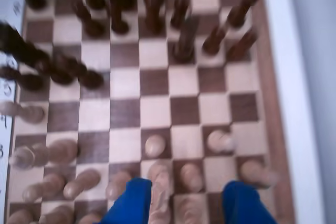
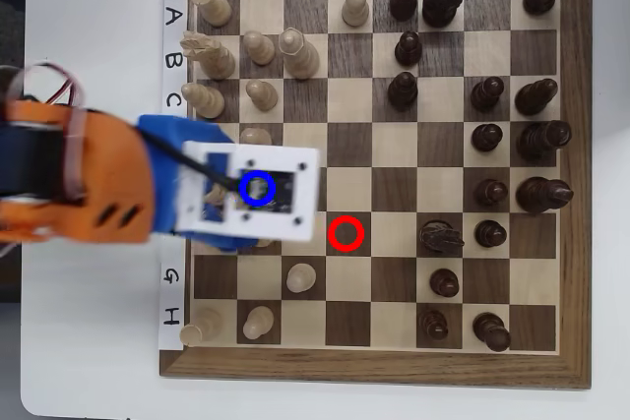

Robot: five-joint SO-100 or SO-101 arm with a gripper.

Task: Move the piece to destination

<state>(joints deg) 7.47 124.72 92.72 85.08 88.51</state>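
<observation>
Pale wood: the piece [image 1: 160, 179], judged to be the cream pawn, stood low in the wrist view, just beside the left blue finger [image 1: 131, 203]. Blur made its shape uncertain.
Gripper: the gripper [image 1: 186, 187] was spread wide and held nothing. Its right finger [image 1: 244, 203] was well clear of the piece.
Destination: in the overhead view the blue ring [image 2: 244, 189] fell on the gripper's white head [image 2: 251, 194], so the square beneath was hidden. The piece probably stood on or near it.
Red ring: the red ring [image 2: 332, 232] circled a bare dark square.
Handling: probably light, stiff and smooth, and easy to topple on its small base.
Hold: best taken at the neck under the round head, squarely from both sides.
Crowding: another pale piece [image 1: 191, 177] stood near on the right in the wrist view, leaving a finger little room.
Chessboard: the chessboard [image 2: 374, 366] lay flat on the white bench [image 2: 89, 341].
</observation>
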